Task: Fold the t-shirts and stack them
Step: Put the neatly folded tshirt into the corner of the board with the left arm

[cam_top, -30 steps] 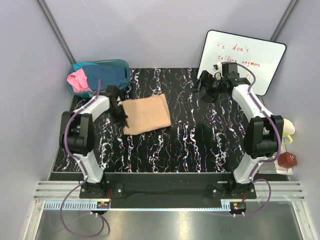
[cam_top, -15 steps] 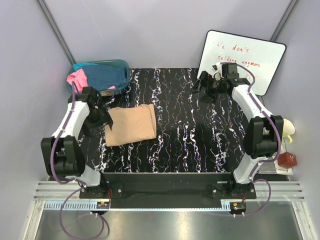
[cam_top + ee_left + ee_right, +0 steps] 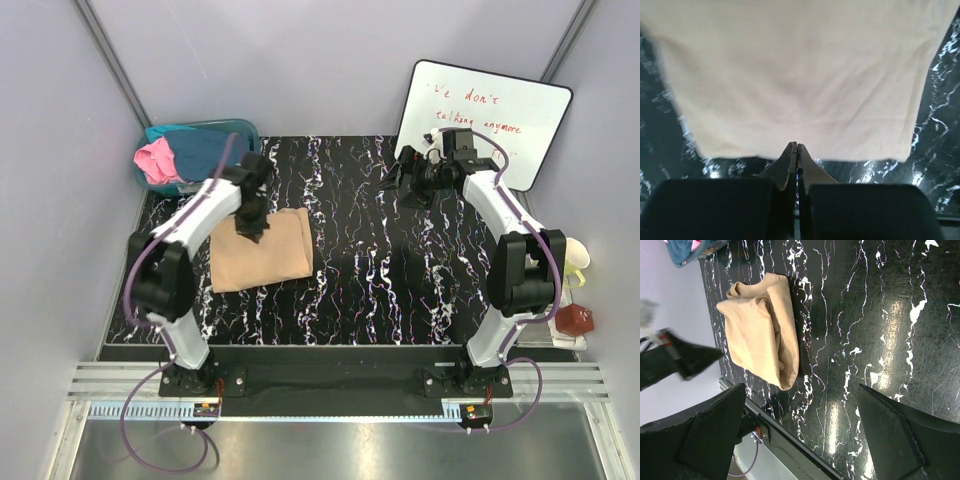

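Note:
A folded tan-beige t-shirt (image 3: 262, 252) lies on the left half of the black marbled table (image 3: 400, 290). It also shows in the left wrist view (image 3: 800, 75) and the right wrist view (image 3: 757, 332). My left gripper (image 3: 250, 222) hovers over the shirt's far edge, its fingers (image 3: 790, 157) pressed shut with nothing visibly between them. A pink shirt (image 3: 157, 160) and a dark teal-blue shirt (image 3: 210, 150) lie bunched in the see-through teal tub (image 3: 248, 130) at the back left. My right gripper (image 3: 405, 178) is wide open and empty at the back right, fingers (image 3: 900, 430) far apart.
A whiteboard (image 3: 485, 112) with red writing leans at the back right, just behind the right gripper. A pale cup (image 3: 578, 262) and a red object (image 3: 577, 320) sit off the table's right edge. Grey walls close in both sides.
The tan shirt slid left and nearer between the oldest frame and half a second ago. Since then the left gripper has swung from the shirt's left side to over its far edge. The right arm is unchanged.

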Robot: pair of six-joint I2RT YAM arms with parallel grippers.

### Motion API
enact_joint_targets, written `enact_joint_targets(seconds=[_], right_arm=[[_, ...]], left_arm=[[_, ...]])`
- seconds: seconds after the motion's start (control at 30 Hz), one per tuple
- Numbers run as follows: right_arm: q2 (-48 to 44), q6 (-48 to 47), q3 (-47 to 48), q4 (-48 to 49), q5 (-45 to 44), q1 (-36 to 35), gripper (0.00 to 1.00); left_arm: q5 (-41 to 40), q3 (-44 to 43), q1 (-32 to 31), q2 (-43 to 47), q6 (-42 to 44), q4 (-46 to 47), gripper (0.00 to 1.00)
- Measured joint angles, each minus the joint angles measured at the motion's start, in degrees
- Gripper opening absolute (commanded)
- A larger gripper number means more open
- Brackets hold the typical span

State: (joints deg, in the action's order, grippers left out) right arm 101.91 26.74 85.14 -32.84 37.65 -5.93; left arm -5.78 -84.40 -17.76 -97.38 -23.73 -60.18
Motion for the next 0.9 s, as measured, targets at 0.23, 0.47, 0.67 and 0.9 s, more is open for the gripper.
enact_joint_targets(seconds=[0.23, 0.47, 0.67, 0.9], right_arm=[[0.28, -0.55, 0.00, -0.07, -0.02, 0.02, 1.00], [0.28, -1.64, 0.00, -0.55, -0.07, 0.44, 1.00], [0.33, -2.58, 0.02, -1.60, -0.07, 1.60, 1.00], [1.60, -3.21, 0.83, -2.32, -0.02, 2.49, 1.00]], left_arm=[[0.02, -4.52, -5.09, -15.21, 0.00, -0.31, 0.00], [0.11, -8.87, -5.22, -20.61, -0.02, 0.04, 0.00], [-0.15, -6.05, -5.16, -21.22, -0.09, 1.07, 0.00], [0.20, -0.24, -2.80, -18.95, -0.63, 2.45, 0.00]])
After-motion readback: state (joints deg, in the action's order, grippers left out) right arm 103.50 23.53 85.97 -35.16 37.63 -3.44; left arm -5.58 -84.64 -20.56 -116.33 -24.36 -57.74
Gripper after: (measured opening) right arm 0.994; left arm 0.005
